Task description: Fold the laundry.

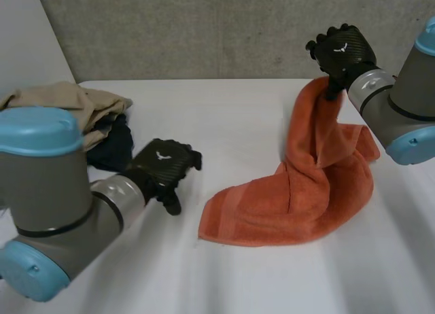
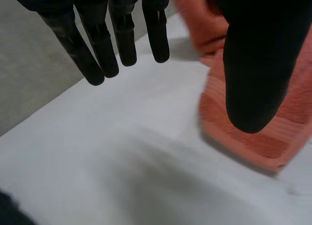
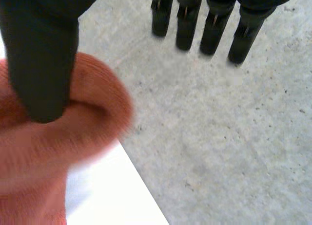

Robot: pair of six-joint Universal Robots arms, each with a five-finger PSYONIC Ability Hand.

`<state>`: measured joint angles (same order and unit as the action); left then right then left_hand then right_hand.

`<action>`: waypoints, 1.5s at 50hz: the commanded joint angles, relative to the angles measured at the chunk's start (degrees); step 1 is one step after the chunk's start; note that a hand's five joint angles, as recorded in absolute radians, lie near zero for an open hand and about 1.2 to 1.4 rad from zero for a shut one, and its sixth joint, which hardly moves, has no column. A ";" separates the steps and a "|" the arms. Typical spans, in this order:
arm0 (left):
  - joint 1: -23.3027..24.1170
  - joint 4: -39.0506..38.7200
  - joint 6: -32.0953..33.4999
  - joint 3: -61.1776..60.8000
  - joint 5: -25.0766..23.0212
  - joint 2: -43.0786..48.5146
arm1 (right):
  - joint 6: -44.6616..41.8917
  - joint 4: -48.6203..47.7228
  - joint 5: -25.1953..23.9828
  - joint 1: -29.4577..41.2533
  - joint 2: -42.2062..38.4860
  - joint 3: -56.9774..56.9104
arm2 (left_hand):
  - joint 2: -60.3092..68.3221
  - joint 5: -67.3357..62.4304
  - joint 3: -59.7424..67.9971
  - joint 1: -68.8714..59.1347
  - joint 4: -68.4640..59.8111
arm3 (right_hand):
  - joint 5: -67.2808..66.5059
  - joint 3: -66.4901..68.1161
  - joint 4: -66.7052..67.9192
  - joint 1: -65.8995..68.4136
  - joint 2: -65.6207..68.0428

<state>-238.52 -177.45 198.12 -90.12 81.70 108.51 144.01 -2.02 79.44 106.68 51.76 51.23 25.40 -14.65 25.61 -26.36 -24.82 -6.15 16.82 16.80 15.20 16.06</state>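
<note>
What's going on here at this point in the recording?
The right hand pinches one end of the orange towel and holds it up above the white table; the rest of the towel lies rumpled on the table. The left hand is open and holds nothing, close to the towel's near corner. A pile of clothes sits at the table's far left, untouched.
</note>
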 commanded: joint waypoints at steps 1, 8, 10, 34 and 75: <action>6.82 -0.45 3.84 3.45 1.35 5.21 | -2.15 4.81 5.11 -1.03 1.06 1.58 | 1.30 -2.05 1.08 -0.34 -1.88 | 6.15 -6.82 -6.80 -5.20 -6.06; 14.48 -1.23 8.59 10.39 6.27 12.51 | 3.82 12.21 3.54 -3.85 9.50 11.51 | 5.16 -5.91 4.94 -4.20 -5.74 | 6.15 -6.82 -6.80 -5.20 -6.06; 16.67 -1.50 9.56 13.81 8.29 15.49 | 4.88 12.65 1.70 -5.42 12.74 16.60 | 8.52 -9.26 8.30 -7.55 -9.10 | 6.15 -6.82 -6.80 -5.20 -6.06; 21.87 8.43 17.12 37.73 13.75 34.05 | 5.32 4.92 -9.03 -15.36 21.63 40.09 | 22.98 -23.73 22.76 -22.02 -23.56 | 6.15 -6.82 -6.80 -5.20 -6.06; 11.23 9.13 5.61 18.93 12.96 -10.06 | -6.37 17.50 -20.46 -13.08 16.63 40.79 | 54.60 -55.35 54.39 -53.64 -55.18 | -11.01 10.34 10.36 11.96 11.10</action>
<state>-225.96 -168.89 206.90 -68.36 97.17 106.88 136.24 17.83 59.43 90.45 71.48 91.29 68.52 -56.83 67.95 -64.42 -68.38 -10.01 19.71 19.58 19.46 19.38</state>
